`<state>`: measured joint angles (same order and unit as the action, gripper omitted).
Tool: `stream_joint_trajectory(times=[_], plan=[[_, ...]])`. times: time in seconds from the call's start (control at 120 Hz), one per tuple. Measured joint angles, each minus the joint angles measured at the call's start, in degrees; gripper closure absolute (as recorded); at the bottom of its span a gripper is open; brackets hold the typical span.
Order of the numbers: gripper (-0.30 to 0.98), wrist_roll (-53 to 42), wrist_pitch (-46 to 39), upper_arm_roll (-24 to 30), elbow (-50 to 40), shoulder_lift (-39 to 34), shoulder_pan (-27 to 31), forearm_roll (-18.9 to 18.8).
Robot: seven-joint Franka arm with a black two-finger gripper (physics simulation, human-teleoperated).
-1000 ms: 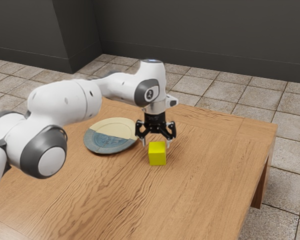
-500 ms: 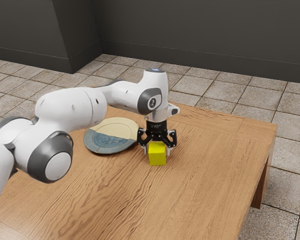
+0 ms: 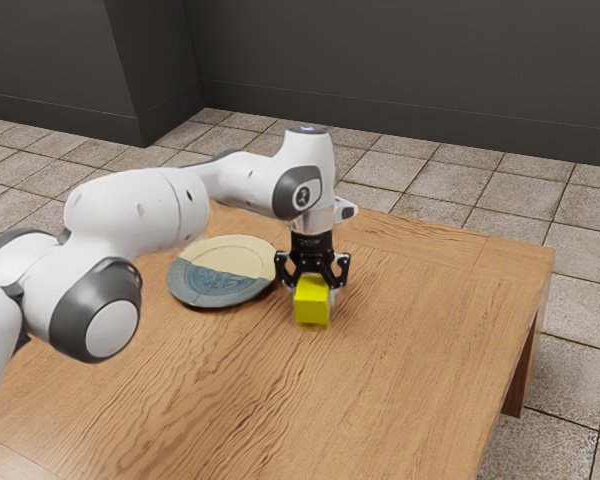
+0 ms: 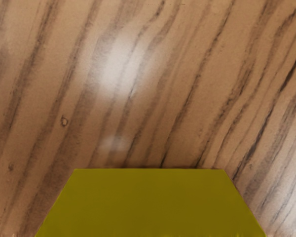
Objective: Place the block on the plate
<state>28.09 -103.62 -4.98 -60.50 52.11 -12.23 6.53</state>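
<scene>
Block (image 3: 312, 306): yellow, grasped in the gripper (image 3: 312, 293), positioned beside the plate (image 3: 202, 289) and not on it. I list the parts of the scene in descending order of size.

Wall (image 3: 410, 70): dark grey, behind the work area. Floor (image 3: 575, 240): pale square tiles, running up to the wall.

Table (image 3: 410, 370): wooden, with strong dark grain. In my wrist view the grain runs diagonally around the block, and soft pale reflections lie on the surface.

Arm (image 3: 130, 210): white with dark grey joint covers. It enters from the exterior view's left and reaches out over the table, its hand end pointing down.

Plate: round and shallow, resting flat on the table. Its face is divided into two finishes, a cream section toward the wall and a blue-grey section with a faint pattern on the side toward the exterior camera. It is located on the exterior view's left of my gripper, near it.

Gripper: black, two-fingered, upright. The fingers stand apart by the width of the block and are closed against two opposite sides of it.

Block: seated between the fingertips, its lower part extending below them. I cannot determine the exact clearance between its underside and the table. In my wrist view its near face is broad, flat and straight-edged.
</scene>
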Motion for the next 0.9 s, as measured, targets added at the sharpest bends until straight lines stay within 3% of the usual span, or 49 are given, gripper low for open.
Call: stream_joint_trajectory(times=[0.333,0.542,0.9], plan=[[0.3,0.3,1.1,-4.2,-0.9,-7.4,0.1,-0.3],[0.29,0.5,0.8,-6.1,-7.3,-12.3,0.1,-0.1],[0.3,0.7,-3.5,-7.2,-7.2,-12.4,4.1,0.2]])
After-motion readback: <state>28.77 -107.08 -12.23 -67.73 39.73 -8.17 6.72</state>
